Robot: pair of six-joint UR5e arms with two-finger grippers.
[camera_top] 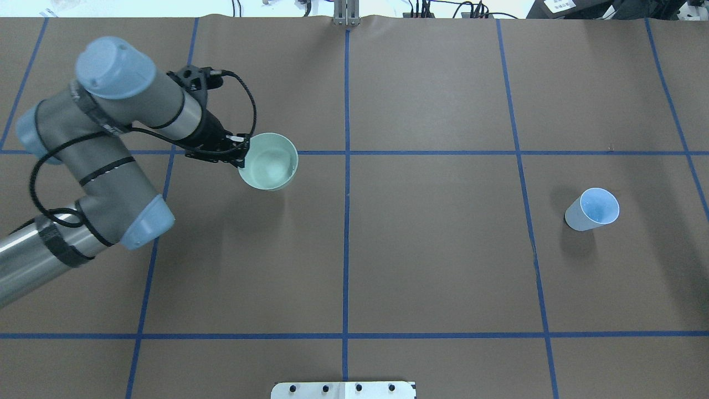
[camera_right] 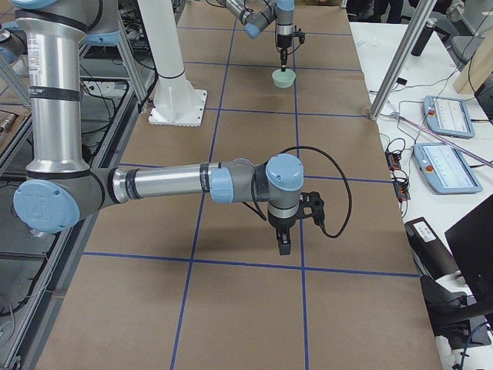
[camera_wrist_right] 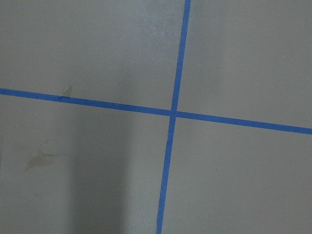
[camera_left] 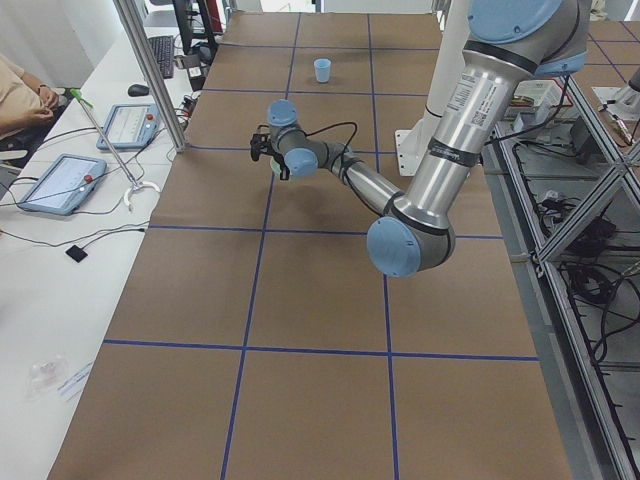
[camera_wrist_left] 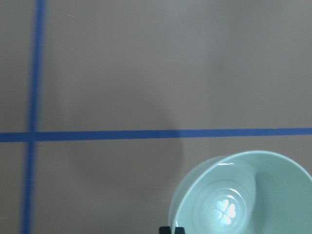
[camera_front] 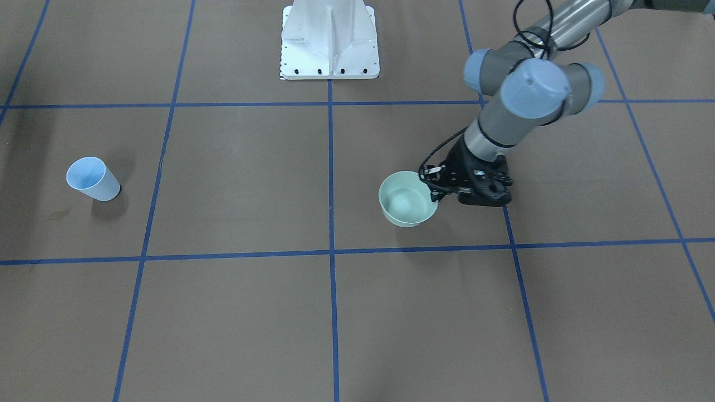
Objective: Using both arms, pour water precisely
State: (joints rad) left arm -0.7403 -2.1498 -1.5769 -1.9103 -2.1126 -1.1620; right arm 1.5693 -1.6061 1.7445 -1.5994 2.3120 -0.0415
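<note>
A mint-green bowl (camera_front: 408, 199) (camera_top: 268, 162) hangs from my left gripper (camera_front: 433, 192) (camera_top: 242, 152), which is shut on the bowl's rim on the side nearer the arm. The bowl seems to be a little above the table, upright. In the left wrist view the bowl (camera_wrist_left: 243, 195) is at the lower right, with a white clover-shaped glint on its floor; I cannot tell if that is water. A pale blue cup (camera_front: 92, 178) (camera_top: 591, 209) stands far off on the robot's right. My right gripper (camera_right: 283, 243) points down over bare table, only in the exterior right view; I cannot tell its state.
The white pedestal (camera_front: 329, 42) stands at the robot's edge of the table. Blue tape lines (camera_top: 347, 221) grid the brown table cover. A faint stain (camera_wrist_right: 39, 158) marks the cover under the right wrist. Tablets (camera_right: 447, 116) and a metal post (camera_left: 150, 75) stand beyond the far edge.
</note>
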